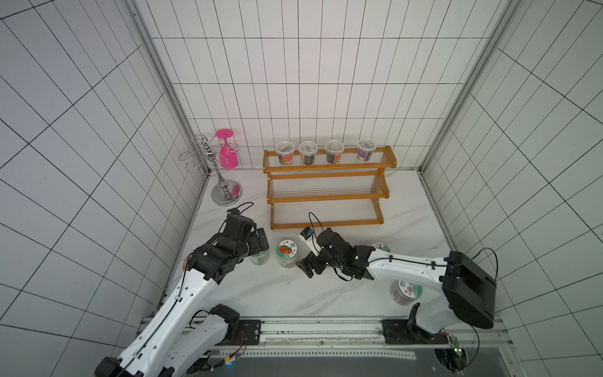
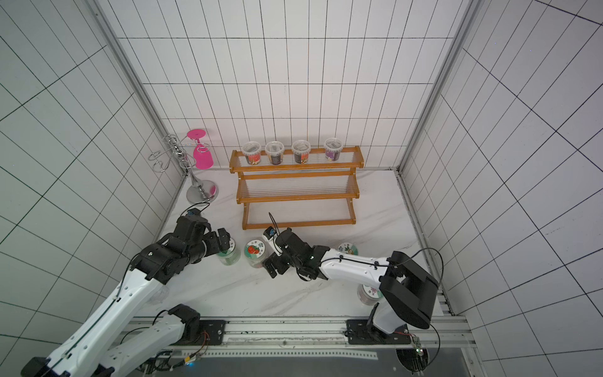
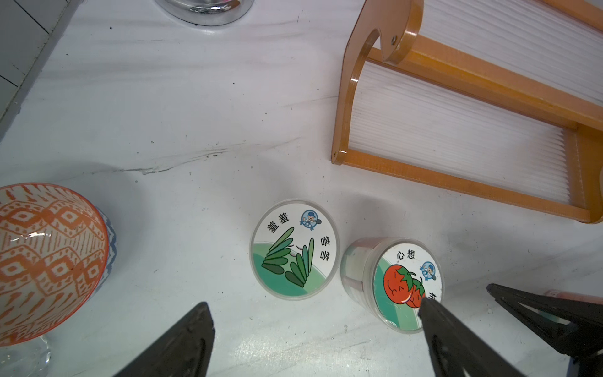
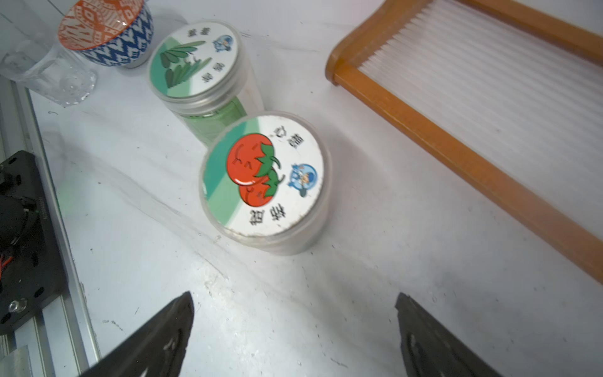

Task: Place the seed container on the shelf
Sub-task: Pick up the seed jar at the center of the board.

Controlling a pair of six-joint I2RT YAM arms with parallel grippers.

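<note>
Tomato-lid seed container (image 4: 264,178) just ahead of spread right claw (image 4: 293,295), not touching

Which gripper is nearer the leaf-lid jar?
Left. The left gripper hangs just over the leaf-lid jar; the right gripper sits beyond the tomato-lid jar, which stands between them.

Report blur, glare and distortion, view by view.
In both top views: wide-angle bending of the wall tiles, even light. Left wrist view: sharp, with glare on the chrome stand base. Right wrist view: slightly blurred all over, the tomato-lid jar and shelf soft.
</note>
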